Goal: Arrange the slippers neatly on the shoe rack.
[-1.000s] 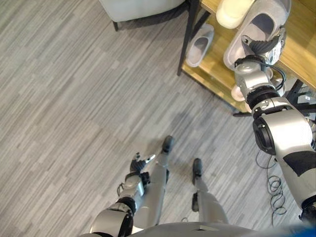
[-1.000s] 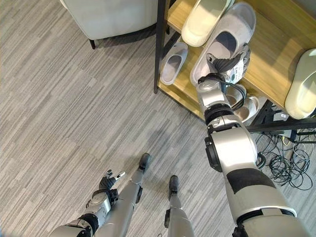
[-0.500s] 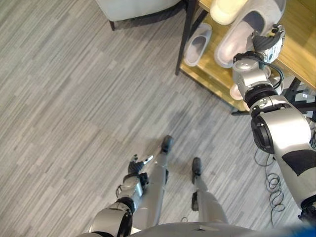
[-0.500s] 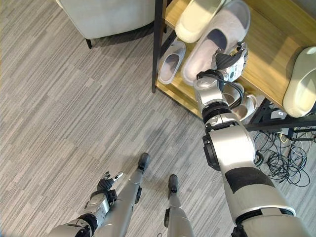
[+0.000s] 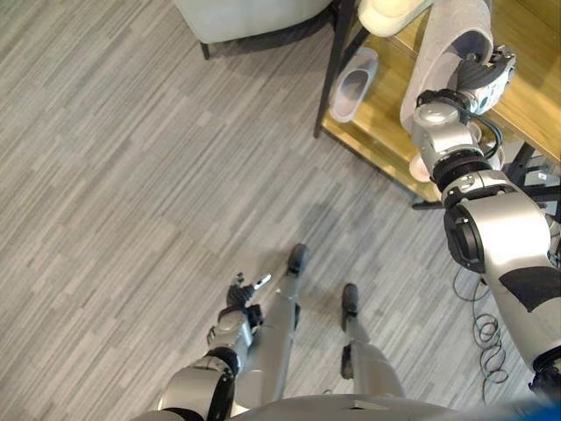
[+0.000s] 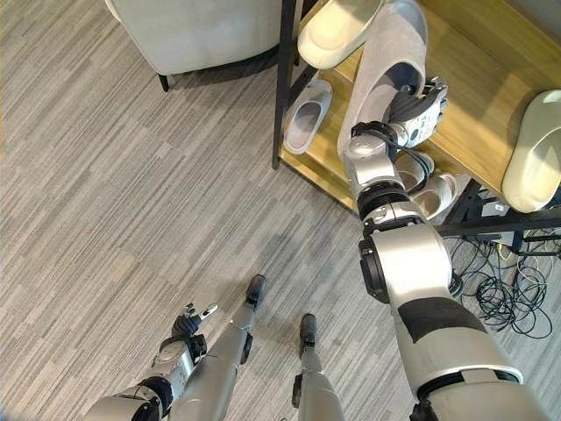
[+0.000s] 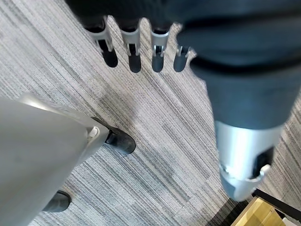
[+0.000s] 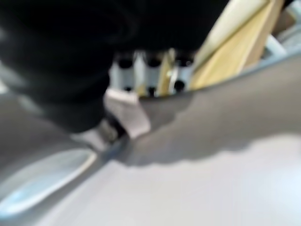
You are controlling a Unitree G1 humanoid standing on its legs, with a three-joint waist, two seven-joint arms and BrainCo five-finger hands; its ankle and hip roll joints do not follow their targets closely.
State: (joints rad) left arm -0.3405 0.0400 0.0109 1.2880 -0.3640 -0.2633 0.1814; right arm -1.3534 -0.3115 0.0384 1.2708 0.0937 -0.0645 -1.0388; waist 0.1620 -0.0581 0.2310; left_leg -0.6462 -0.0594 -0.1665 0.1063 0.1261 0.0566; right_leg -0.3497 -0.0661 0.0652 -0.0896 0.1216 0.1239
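Observation:
A long grey slipper is held up over the front edge of the top wooden shelf of the shoe rack, its length running away from me. My right hand is at its near end, with fingers over the rim and the thumb pressed to its side wall. A cream slipper touches the grey one's far end. A second cream slipper rests at the shelf's right. My left hand hangs low by my side, its fingers straight and holding nothing.
A small grey slipper sits on the lower shelf by the rack's black corner post. Pale slippers lie on the lower shelf under my right arm. A light grey chair stands left of the rack.
My right hand has turned the grey slipper from a slanted line to a steeper one, pointing deeper into the shelf. The view has shifted slightly. The left hand stays low.

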